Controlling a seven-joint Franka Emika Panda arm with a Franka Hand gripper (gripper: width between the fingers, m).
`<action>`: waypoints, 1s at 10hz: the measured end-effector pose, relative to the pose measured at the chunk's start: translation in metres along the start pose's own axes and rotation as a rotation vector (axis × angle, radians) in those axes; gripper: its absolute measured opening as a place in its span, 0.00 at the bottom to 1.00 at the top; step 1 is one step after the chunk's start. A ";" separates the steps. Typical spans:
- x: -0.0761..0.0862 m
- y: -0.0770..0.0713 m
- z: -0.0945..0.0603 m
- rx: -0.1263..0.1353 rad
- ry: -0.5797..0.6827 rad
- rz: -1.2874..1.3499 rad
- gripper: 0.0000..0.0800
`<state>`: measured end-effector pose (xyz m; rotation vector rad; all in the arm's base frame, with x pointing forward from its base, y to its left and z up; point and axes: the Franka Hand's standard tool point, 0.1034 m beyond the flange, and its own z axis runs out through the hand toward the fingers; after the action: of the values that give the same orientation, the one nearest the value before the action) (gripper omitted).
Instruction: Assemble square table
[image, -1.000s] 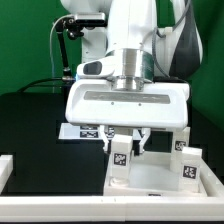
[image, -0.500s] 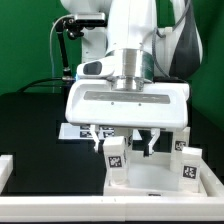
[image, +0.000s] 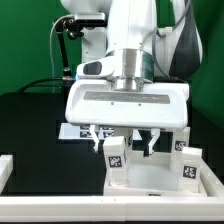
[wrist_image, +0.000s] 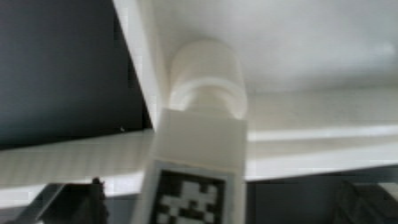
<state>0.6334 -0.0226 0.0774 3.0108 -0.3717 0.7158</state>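
The square table's white slab (image: 150, 186) lies at the lower right of the exterior view with its rimmed side up. A short white leg (image: 117, 160) with a black-and-white tag stands upright at its near left corner. A second tagged leg (image: 186, 164) stands at the right corner. My gripper (image: 123, 146) hangs over the first leg, open, with a finger on each side and clear of it. In the wrist view the leg (wrist_image: 199, 120) rises between the dark fingertips (wrist_image: 80, 198), and the slab (wrist_image: 311, 120) spreads out behind it.
The marker board (image: 80, 130) lies on the black table behind the slab, partly hidden by my hand. A white rail (image: 5, 172) sits at the exterior view's lower left. The white robot base (image: 85, 40) and its cables stand at the back.
The jaws have spread apart and let go of the leg, which stays standing on the slab's corner. Nothing has moved in the last half second.
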 end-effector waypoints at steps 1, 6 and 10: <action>0.005 0.001 -0.007 0.027 -0.072 0.021 0.81; 0.013 -0.001 -0.007 0.096 -0.362 0.057 0.81; 0.021 -0.007 0.011 0.057 -0.308 0.078 0.81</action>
<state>0.6580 -0.0213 0.0775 3.1788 -0.4857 0.2660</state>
